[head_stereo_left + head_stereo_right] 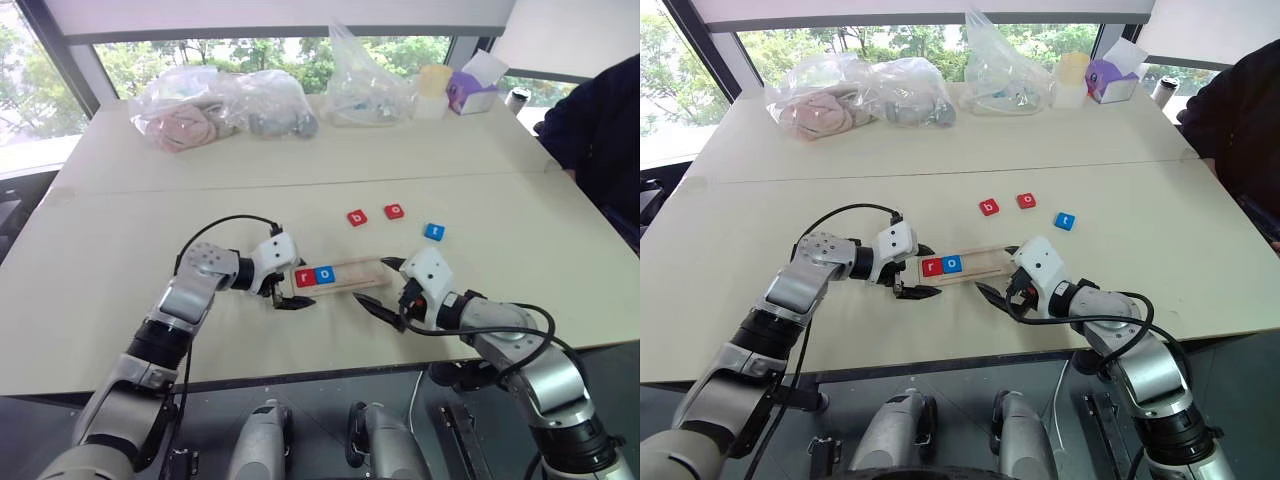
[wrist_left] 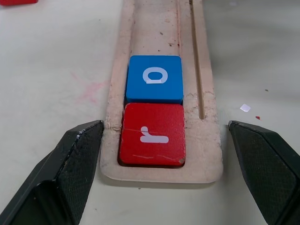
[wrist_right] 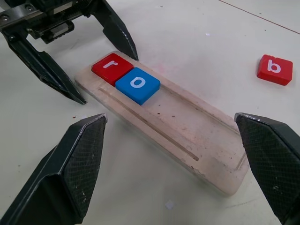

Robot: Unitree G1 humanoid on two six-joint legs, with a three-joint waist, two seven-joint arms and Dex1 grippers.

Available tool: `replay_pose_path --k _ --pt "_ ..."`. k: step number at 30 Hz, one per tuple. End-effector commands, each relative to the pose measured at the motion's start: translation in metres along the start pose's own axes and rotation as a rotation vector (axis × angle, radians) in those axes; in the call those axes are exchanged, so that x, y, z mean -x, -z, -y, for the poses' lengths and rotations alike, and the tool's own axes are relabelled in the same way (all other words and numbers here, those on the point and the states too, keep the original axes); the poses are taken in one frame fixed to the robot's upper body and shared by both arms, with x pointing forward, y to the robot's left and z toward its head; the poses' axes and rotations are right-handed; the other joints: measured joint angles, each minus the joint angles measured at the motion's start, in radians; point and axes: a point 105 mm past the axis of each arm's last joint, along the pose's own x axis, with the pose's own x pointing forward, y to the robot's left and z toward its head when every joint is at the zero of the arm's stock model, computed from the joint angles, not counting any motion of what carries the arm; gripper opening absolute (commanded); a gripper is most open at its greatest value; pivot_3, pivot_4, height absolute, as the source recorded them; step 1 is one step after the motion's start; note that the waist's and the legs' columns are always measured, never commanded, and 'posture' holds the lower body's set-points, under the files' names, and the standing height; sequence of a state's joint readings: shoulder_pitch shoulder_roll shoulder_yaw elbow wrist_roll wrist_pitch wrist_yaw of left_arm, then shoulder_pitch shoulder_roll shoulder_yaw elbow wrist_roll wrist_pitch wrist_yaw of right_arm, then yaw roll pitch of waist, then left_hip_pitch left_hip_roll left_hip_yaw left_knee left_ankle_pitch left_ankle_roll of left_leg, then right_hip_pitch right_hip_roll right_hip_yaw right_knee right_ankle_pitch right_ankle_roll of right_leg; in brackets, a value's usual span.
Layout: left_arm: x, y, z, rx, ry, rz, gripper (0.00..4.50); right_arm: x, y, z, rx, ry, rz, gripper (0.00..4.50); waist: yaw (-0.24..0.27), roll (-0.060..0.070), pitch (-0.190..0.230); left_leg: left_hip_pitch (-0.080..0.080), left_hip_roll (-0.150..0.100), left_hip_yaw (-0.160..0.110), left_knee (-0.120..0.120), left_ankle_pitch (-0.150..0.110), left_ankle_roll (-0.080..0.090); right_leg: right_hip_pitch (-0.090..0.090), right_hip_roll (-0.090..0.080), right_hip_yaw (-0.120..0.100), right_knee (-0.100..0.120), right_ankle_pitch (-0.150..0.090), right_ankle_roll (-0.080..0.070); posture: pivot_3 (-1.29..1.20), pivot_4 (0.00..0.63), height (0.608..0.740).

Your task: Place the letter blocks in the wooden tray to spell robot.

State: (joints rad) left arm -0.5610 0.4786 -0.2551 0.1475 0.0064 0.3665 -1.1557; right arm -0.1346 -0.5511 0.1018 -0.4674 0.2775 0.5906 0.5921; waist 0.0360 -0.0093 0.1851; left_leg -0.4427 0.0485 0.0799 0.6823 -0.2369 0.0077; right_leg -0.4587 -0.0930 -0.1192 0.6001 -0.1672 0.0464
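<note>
A long, narrow pale-wood tray point(image 1: 340, 274) with a thin raised rim lies on the pale beige surface point(image 1: 120, 300) between the robot's two arms. Two small flat square letter blocks sit side by side at its left end, touching each other: a red block with a white "r" point(image 2: 151, 135) at the very end, and a blue block with a white "o" point(image 2: 154, 78) next to it. The remaining length of the tray is bare wood with a thin groove running along it.

The left gripper point(image 1: 287, 291) sits at the tray's left end with its black fingers point(image 2: 65, 168) spread wide, one on each side of the tray end, holding nothing and clear of the red "r" block. The right gripper point(image 1: 385, 290) is at the tray's right end, its black fingers point(image 3: 75, 164) also wide apart and holding nothing, spanning the tray without a grip on it.

Farther back on the surface, apart from the tray, lie three more blocks in a loose row: a red block with a "b" point(image 1: 357, 217), a red block with an "o" point(image 1: 394, 211), and a blue block with a "t" point(image 1: 433, 232).

At the far edge of the surface rest clear plastic bags point(image 1: 225, 105) with soft items inside, and a purple tissue box point(image 1: 473, 90). A person's dark sleeve point(image 1: 600, 130) shows at the right.
</note>
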Motion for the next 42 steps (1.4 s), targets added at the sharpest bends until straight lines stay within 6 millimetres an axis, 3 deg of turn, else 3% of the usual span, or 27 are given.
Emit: replay_pose_path --k 1,8,12,17,20,25,32,42 --pt "0.011 -0.002 -0.002 0.003 -0.026 0.002 4.47 0.001 -0.012 0.003 0.039 0.004 0.039 4.5 0.0 0.0 0.0 0.0 0.0 0.0 0.0 0.0 0.0 0.0 0.0 0.0 0.0 0.0 0.0 0.0 0.15 0.725" --pt "0.041 -0.031 -0.012 0.0 -0.097 0.096 4.47 0.003 -0.013 0.006 0.042 0.011 0.039 4.5 0.002 0.0 0.001 -0.001 0.001 0.0 0.0 0.0 0.0 -0.001 0.001 0.0 0.0 0.0 0.0 0.0 0.15 0.725" --pt "0.063 -0.043 -0.014 -0.014 -0.129 0.135 4.47 0.001 -0.024 0.012 0.006 0.032 0.079 4.5 0.001 0.001 0.001 -0.001 0.001 0.0 0.0 0.0 0.0 -0.001 0.001 0.0 -0.001 0.0 0.0 0.0 0.15 0.725" --pt "0.104 -0.057 -0.012 0.005 -0.2 0.205 4.47 -0.022 -0.047 0.045 -0.032 0.153 0.105 4.5 -0.024 0.002 0.003 -0.001 0.001 0.002 0.0 0.0 0.0 -0.002 0.002 0.0 0.0 0.0 0.0 0.0 0.15 0.725" --pt "0.122 -0.059 -0.007 0.045 -0.256 0.266 4.47 -0.049 -0.054 0.059 -0.076 0.198 0.05 4.5 -0.031 0.002 0.003 0.0 0.001 0.002 0.0 0.0 0.0 -0.002 0.002 0.0 0.001 0.0 -0.001 0.0 0.15 0.725" --pt "0.128 -0.047 0.006 0.128 -0.31 0.266 4.47 -0.084 -0.061 0.062 -0.166 0.193 -0.015 4.5 -0.032 0.002 0.003 -0.001 0.0 0.002 -0.002 0.0 0.0 -0.003 0.003 0.0 0.003 0.001 -0.001 0.0 0.15 0.725" --pt "0.124 -0.044 0.02 0.156 -0.353 0.267 4.47 -0.12 -0.053 0.074 -0.198 0.265 -0.097 4.5 -0.027 0.002 0.003 0.0 0.0 0.002 -0.001 0.001 -0.002 -0.003 0.003 0.001 0.004 0.001 -0.002 0.0 0.15 0.725" --pt "0.125 -0.04 0.027 0.151 -0.392 0.224 4.47 -0.143 -0.03 0.085 -0.207 0.325 -0.17 4.5 -0.048 0.003 0.003 0.0 0.0 0.002 -0.002 0.001 -0.002 -0.003 0.004 0.001 0.004 0.001 -0.002 0.0 0.15 0.725"
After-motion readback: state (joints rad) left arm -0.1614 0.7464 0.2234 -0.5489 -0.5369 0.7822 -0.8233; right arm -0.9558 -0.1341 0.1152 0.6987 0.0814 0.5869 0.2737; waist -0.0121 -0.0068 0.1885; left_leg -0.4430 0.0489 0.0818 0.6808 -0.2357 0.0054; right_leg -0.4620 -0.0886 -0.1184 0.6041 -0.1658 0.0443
